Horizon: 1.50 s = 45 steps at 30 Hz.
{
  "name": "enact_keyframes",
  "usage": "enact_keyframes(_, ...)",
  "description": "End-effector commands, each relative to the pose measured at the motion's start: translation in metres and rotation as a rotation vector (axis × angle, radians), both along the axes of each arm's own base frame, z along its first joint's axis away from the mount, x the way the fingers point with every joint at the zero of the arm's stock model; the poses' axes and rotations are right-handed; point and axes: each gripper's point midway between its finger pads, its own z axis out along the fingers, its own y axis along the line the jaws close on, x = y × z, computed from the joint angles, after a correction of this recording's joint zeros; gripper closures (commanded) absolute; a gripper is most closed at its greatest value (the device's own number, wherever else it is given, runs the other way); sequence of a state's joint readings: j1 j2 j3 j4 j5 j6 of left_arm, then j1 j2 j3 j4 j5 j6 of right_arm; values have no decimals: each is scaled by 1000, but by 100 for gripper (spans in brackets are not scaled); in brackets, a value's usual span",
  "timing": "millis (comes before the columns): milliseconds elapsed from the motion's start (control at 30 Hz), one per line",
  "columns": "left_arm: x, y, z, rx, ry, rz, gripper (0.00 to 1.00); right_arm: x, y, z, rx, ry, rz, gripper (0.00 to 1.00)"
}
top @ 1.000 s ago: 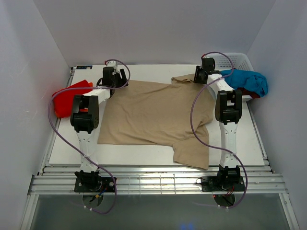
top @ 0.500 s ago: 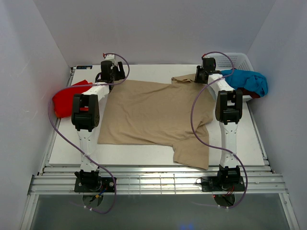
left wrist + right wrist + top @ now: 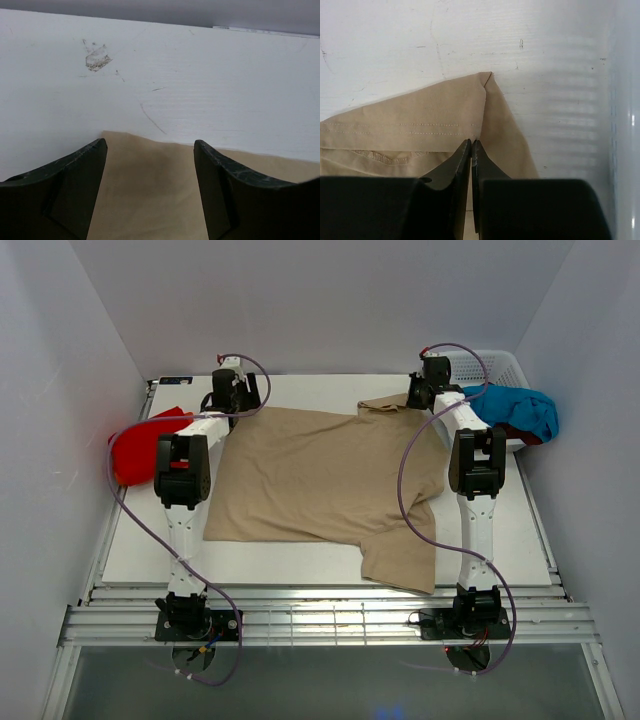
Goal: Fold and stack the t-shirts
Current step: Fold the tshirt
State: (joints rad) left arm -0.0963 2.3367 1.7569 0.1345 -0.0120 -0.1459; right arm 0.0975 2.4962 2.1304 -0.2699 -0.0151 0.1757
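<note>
The right fingers (image 3: 471, 144) are pressed together tip against tip. They pinch a tan cloth t-shirt (image 3: 320, 475) at a crease where its far right sleeve is folded over on itself. In the right wrist view that crease runs from the sleeve's pointed corner straight down into the closed tips, and a double row of stitching along the hem lies just to their left.

The left fingers (image 3: 150, 144) stand wide apart and hold nothing. The far left edge of the same shirt lies below and between the two tips. Whether the tips touch the cloth cannot be told. Beyond that edge is a flat white surface (image 3: 200, 75), bare there, with a scuffed patch and a few fine scratches.

From above, the tan shirt lies spread flat across the middle of the surface. Both arms reach over it to its far edge, one at each far corner. Its other sleeve points toward the near edge, close to the right arm.

A bright red cloth t-shirt (image 3: 135, 450) lies bunched at the left edge of the surface, just beside the left arm and apart from the tan one. At the far right corner a turquoise-blue cloth t-shirt (image 3: 520, 408) is draped over the rim of a white plastic lattice basket (image 3: 490, 365), and a dark red cloth t-shirt (image 3: 515, 432) shows beneath it.
</note>
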Motion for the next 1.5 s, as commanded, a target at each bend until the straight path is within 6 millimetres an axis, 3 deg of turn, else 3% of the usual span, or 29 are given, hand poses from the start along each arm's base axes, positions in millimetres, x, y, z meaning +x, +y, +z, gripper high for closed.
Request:
enact_keyframes(0, 9, 15, 1, 14, 14, 11, 20, 13, -1, 13, 10, -60, 10, 92)
enact_keyframes(367, 25, 17, -18, 6, 20, -10, 21, 11, 1, 12, 18, -61, 17, 92)
enact_keyframes(467, 26, 15, -21, -1, 27, -14, 26, 9, 0, 9, 16, -54, 16, 92)
enact_keyframes(567, 28, 15, -19, -7, 20, -8, 46, 9, 1, 9, 19, -55, 17, 92)
enact_keyframes(600, 28, 15, -17, -7, 14, -5, 57, 7, 1, 7, 18, -50, 18, 92)
enact_keyframes(733, 29, 17, -16, -9, 9, -1, 78, 5, 0, 9, 15, -52, 17, 92)
enact_keyframes(1033, 29, 18, -22, 5, 33, 0, 83, 4, 2, 12, 29, -55, 20, 92)
enact_keyframes(1133, 28, 18, -23, 9, 37, 4, 100, 5, 4, 16, 37, -63, 21, 92)
enact_keyframes(1200, 25, 27, -15, 26, 12, 52, 100, 3, 4, 19, 40, -65, 21, 92)
enact_keyframes(1467, 3, 39, 28, 18, -62, 123, 100, -18, -1, 64, 32, -121, 17, 92)
